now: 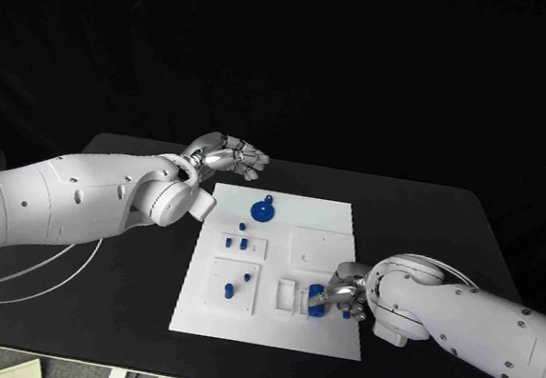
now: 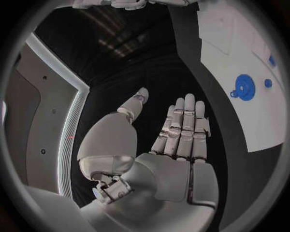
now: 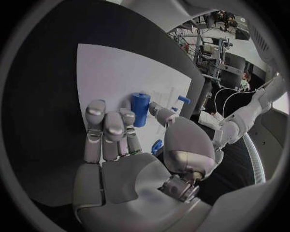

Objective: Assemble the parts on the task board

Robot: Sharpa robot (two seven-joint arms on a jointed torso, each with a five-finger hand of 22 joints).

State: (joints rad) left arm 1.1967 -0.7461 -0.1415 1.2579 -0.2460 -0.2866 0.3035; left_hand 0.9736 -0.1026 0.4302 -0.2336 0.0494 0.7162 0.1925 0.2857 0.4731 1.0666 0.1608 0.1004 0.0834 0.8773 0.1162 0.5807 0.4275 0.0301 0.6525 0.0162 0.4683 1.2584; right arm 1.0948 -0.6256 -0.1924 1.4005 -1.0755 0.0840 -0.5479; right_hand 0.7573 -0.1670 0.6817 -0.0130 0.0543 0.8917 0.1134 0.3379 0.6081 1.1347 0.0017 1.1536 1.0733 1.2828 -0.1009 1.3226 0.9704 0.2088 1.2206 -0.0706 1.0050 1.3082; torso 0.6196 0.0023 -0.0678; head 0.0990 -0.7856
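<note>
The right hand (image 1: 340,298) pinches a blue cylinder (image 3: 140,108) at the task board's (image 1: 323,225) near right corner, seemingly to seat it, while the empty left hand (image 1: 230,156), fingers loosely curled, waits clear beyond the board's far left corner.

Left arm reaching in from nine o'clock, left hand (image 1: 228,155) raised at about eleven o'clock of centre, holding nothing; in the wrist view, left hand (image 2: 175,140) flat, fingers straight and side by side, thumb apart. Right arm entering from four o'clock, forearm angled toward centre. Right hand (image 1: 338,295) low at five o'clock, fingers (image 3: 106,130) and thumb closed around a blue part (image 3: 140,109).
</note>
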